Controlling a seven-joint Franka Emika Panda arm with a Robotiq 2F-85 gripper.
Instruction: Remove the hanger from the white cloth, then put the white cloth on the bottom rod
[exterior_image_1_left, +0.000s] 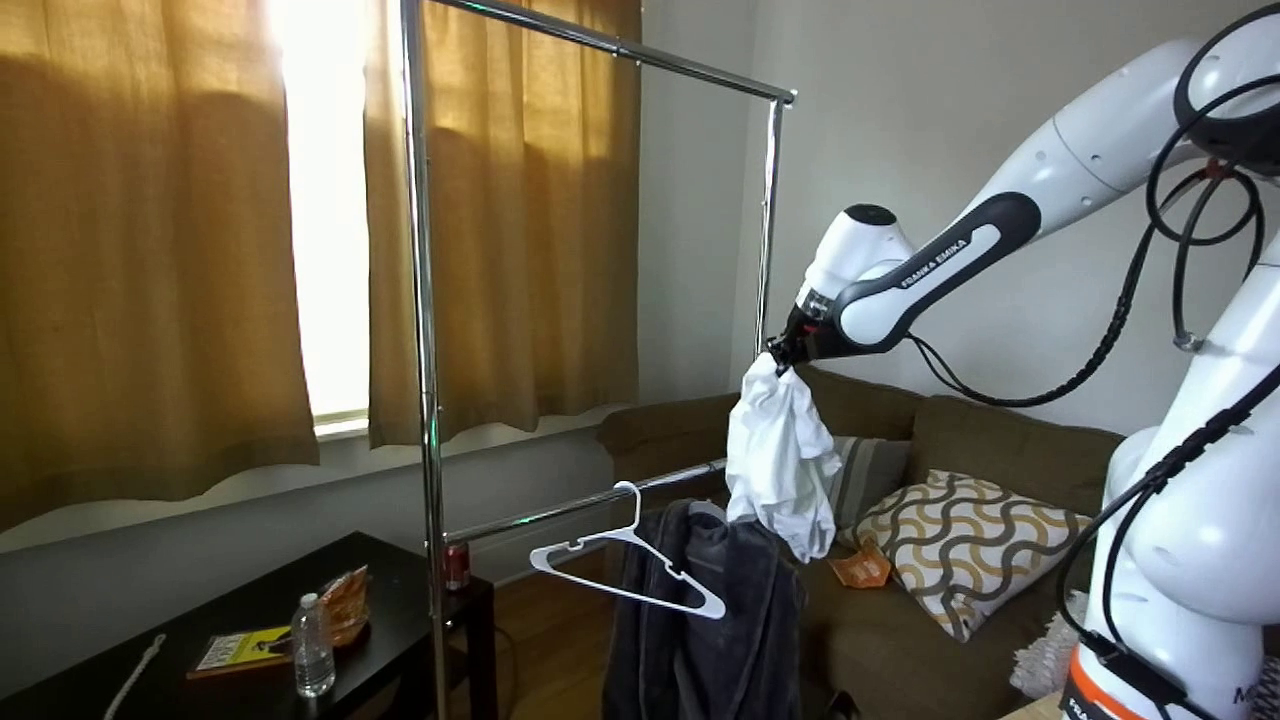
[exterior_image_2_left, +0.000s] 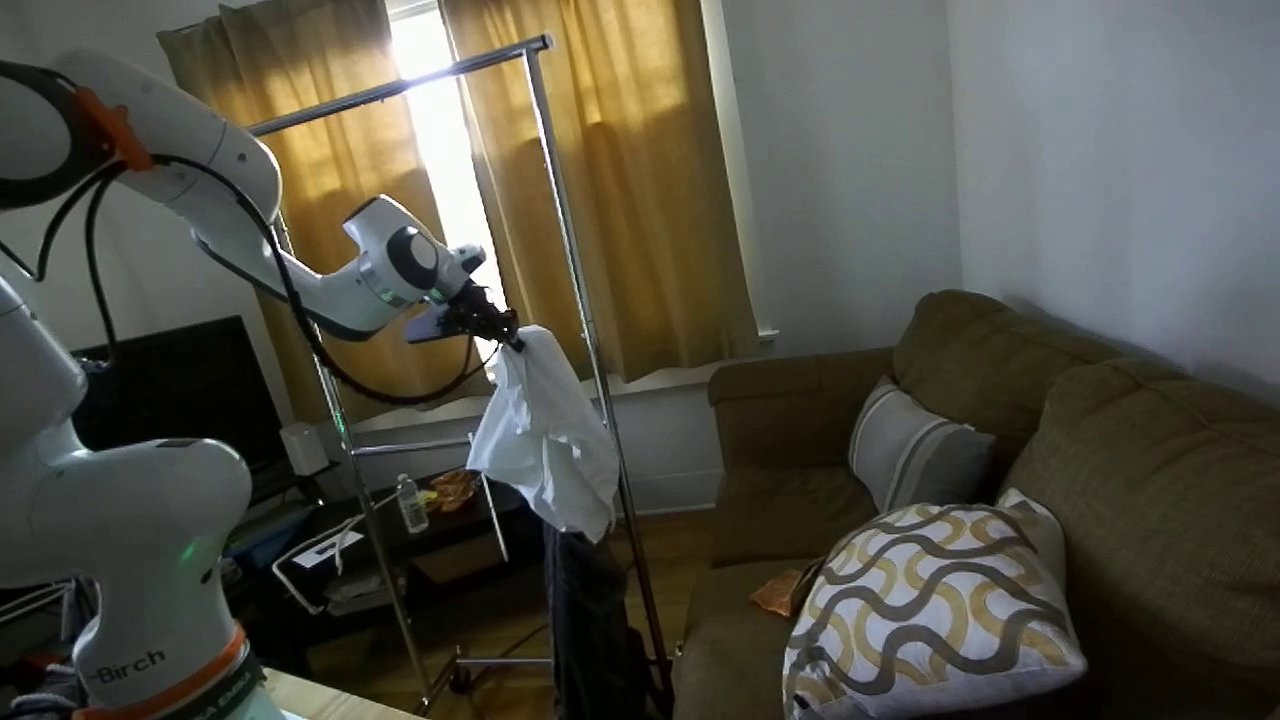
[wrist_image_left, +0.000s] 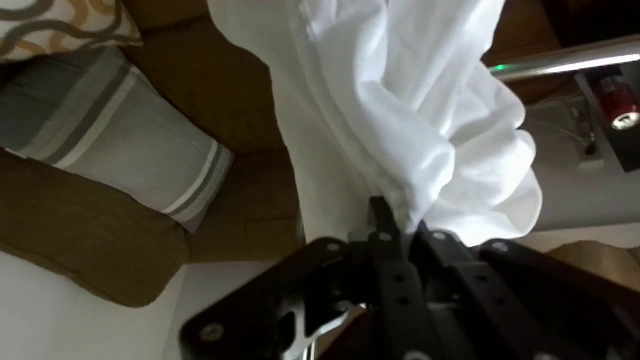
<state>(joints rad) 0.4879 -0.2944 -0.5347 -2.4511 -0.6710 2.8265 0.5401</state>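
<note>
Exterior view: gripper (exterior_image_1_left: 779, 364) pinches the white cloth (exterior_image_1_left: 778, 455) up top (hanger (exterior_image_1_left: 628, 534) hanging bare), likely so it drapes over the bottom rod (exterior_image_1_left: 560, 509).

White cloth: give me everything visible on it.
The white cloth is plain, thin-looking fabric, crumpled into loose folds; its garment type is unclear. The gripper is closed on its upper end, and the rest hangs below, spreading wider than at the pinch. It is held up at the rack, with the white hanger outside it. In an exterior view the bottom rod runs behind it, and its lower end overlaps the dark garment; whether it touches either, I can't tell.
</note>
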